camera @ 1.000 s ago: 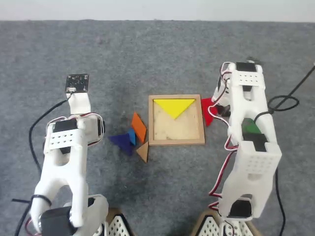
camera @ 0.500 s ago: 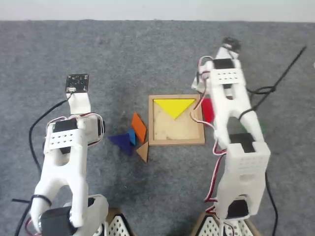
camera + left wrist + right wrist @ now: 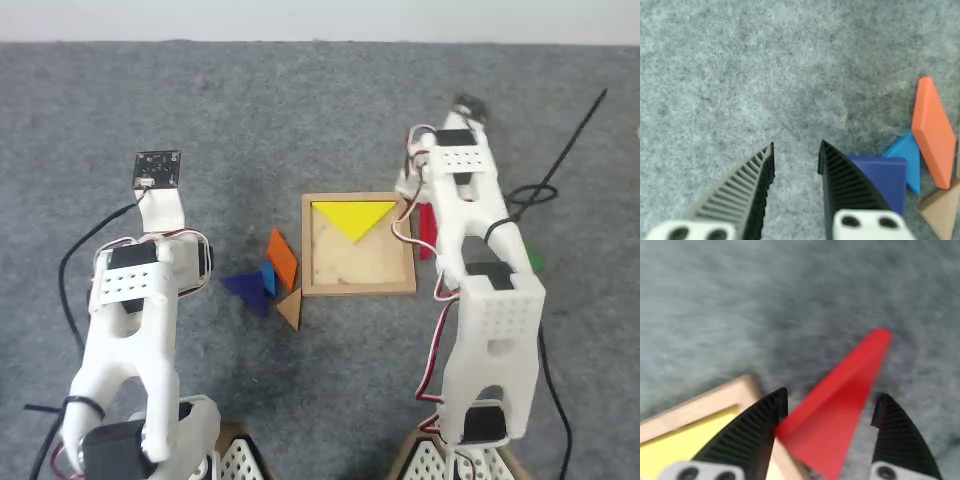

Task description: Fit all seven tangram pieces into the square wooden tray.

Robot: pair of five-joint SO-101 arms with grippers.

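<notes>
The square wooden tray lies mid-table with a yellow triangle in its far half. A red triangle lies against the tray's right side, partly under my right arm. In the right wrist view my right gripper is open, its fingers straddling the red triangle next to the tray corner. Orange, light blue, dark blue and brown pieces cluster left of the tray. My left gripper is open over bare carpet beside the dark blue piece.
A small green piece peeks out to the right of the right arm. Cables trail off that arm toward the far right. Grey carpet covers the whole table, with free room beyond the tray and in front of it.
The right arm stretched forward and swung left toward the tray's far right corner, then lowered to the red triangle. The red triangle tipped up; the left arm and the other pieces kept still.
</notes>
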